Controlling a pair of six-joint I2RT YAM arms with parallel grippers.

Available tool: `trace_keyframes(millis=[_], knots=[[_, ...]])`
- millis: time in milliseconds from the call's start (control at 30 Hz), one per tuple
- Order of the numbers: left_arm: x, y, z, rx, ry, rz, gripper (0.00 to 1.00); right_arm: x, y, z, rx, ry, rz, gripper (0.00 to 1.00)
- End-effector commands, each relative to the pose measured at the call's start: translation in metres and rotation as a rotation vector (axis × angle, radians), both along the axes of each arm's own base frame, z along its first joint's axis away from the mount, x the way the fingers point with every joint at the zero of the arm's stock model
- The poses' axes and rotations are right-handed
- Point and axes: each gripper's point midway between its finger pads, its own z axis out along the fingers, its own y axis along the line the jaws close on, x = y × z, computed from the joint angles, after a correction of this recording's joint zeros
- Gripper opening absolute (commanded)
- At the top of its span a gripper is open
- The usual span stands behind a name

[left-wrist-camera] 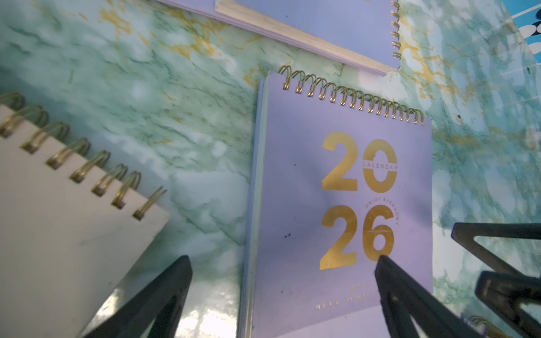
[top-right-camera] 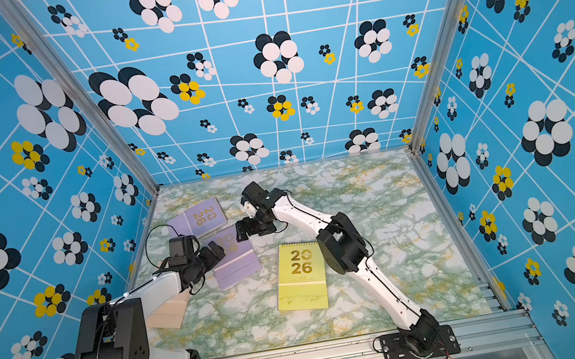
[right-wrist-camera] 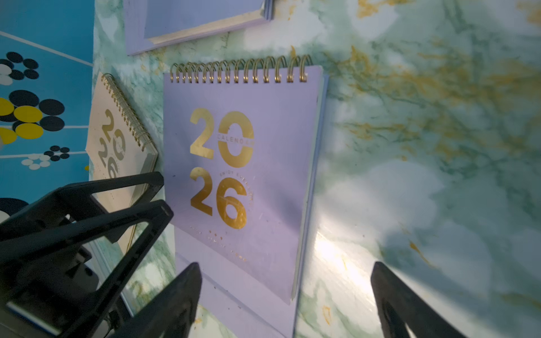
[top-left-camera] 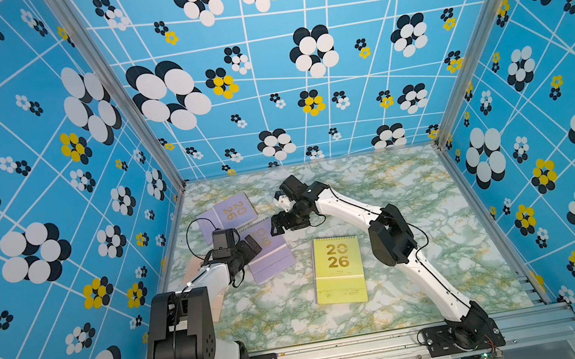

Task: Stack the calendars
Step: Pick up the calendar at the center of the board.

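Several calendars lie flat on the marbled table [top-left-camera: 417, 186]. A lavender calendar [top-left-camera: 227, 214] sits at the back left. A second lavender calendar [top-left-camera: 271, 258] lies in front of it, with both grippers over it. My left gripper [top-left-camera: 251, 246] is open, one finger over the cover and one over the table; in the left wrist view the calendar's [left-wrist-camera: 336, 204] side edge lies between the fingers [left-wrist-camera: 404, 298]. My right gripper [top-left-camera: 278, 225] is open over the opposite side edge [right-wrist-camera: 304, 234]. A yellow-green calendar [top-left-camera: 338, 268] lies mid-table. A peach calendar [top-right-camera: 165, 311] lies mostly hidden under the left arm.
Blue flowered walls [top-left-camera: 42, 190] close the table in on the left, back and right. An aluminium rail [top-left-camera: 346, 352] with both arm bases runs along the front. The two grippers' fingers [right-wrist-camera: 123, 210] stand close to each other above the lavender calendar.
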Motion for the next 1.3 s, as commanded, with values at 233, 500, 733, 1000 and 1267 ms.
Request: trace_keyframes(millis=[233,500,733,1000,1267], knots=[[0.011,-0.014,0.0,-0.086,-0.023,-0.025,1.0,-0.017,0.021,-0.005,0.043,0.047,0.033,0.91],[0.012,-0.018,-0.002,-0.092,-0.024,-0.041,0.99,-0.02,0.024,-0.016,0.029,0.059,0.023,0.91],[0.014,-0.026,0.002,-0.108,-0.042,-0.067,0.99,-0.023,0.028,-0.02,0.035,0.073,0.022,0.91],[0.016,-0.034,0.011,-0.13,-0.075,-0.103,0.98,-0.026,0.032,-0.018,0.06,0.09,0.033,0.9],[0.016,-0.039,0.026,-0.136,-0.129,-0.141,0.97,-0.029,0.036,-0.003,0.123,0.082,0.04,0.88]])
